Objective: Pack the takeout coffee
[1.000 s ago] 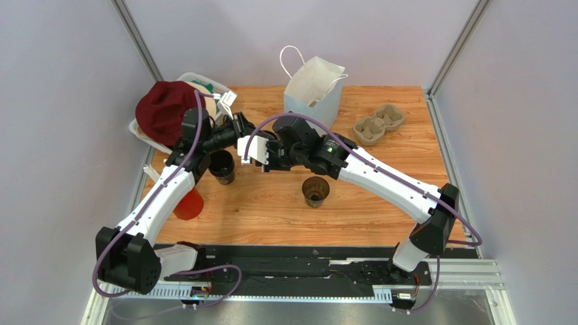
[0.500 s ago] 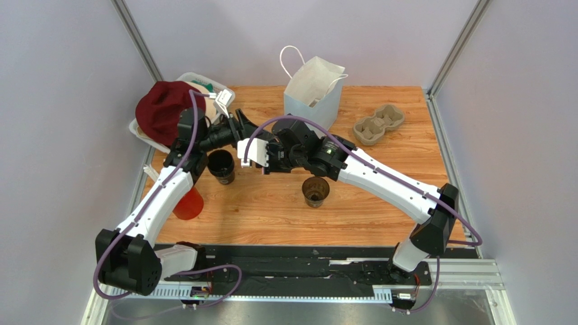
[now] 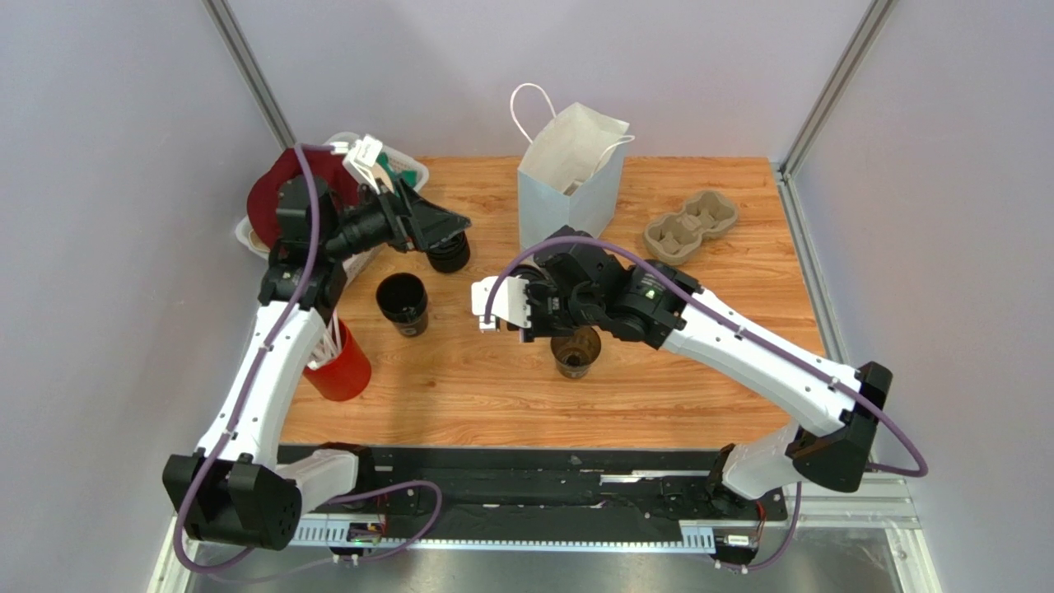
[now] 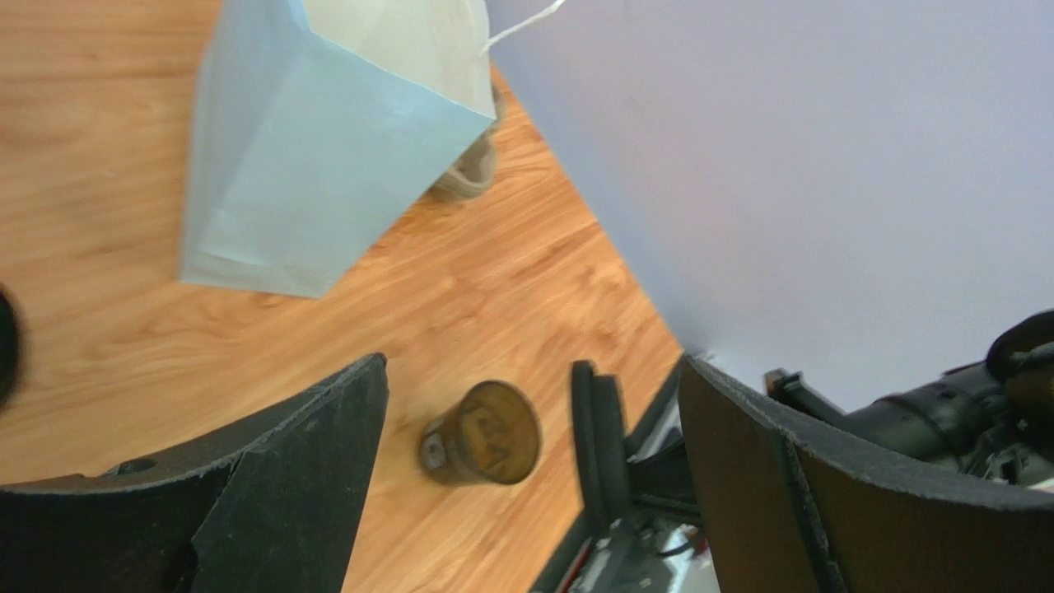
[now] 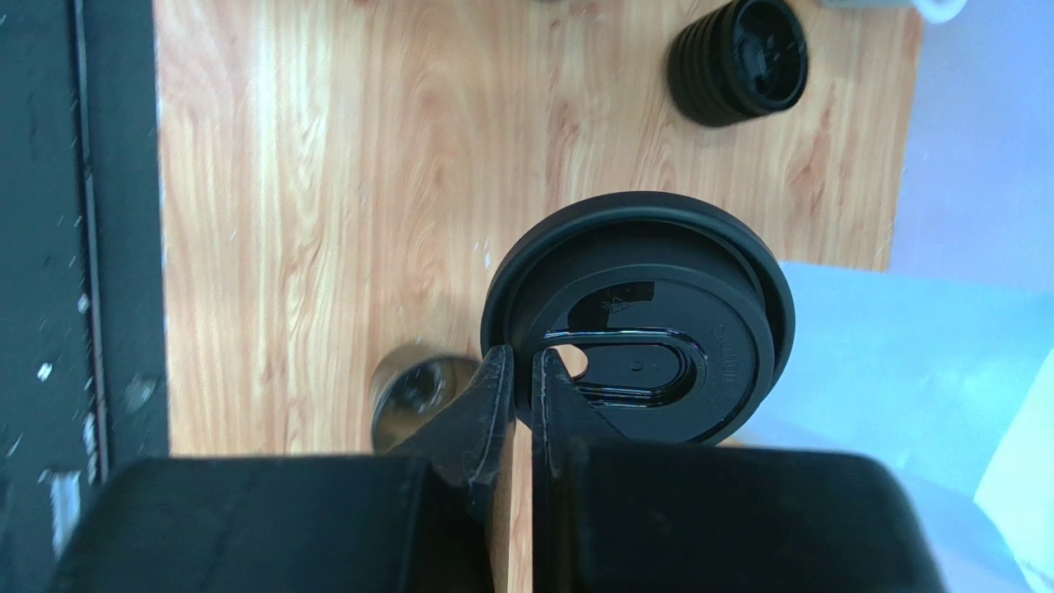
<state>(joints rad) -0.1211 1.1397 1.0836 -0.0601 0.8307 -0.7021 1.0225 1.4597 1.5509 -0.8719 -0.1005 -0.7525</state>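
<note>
While the pale-blue bag point(image 3: 563, 185) stands at the far edge, the takeout coffee point(image 3: 577, 351) sits uncapped mid-table just by my right gripper point(image 5: 520, 371), which pinches a black lid point(image 5: 637, 328) by its rim; left gripper point(image 4: 530, 371) spread wide, empty. Cup's prob light, thin-walled (squashy, spillable): grip low on sides, gently

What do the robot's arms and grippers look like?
Both the left arm and the right arm have white links between black joints, each with a looping purple cable. The left gripper and right gripper each have two black wedge-shaped fingers.
</note>
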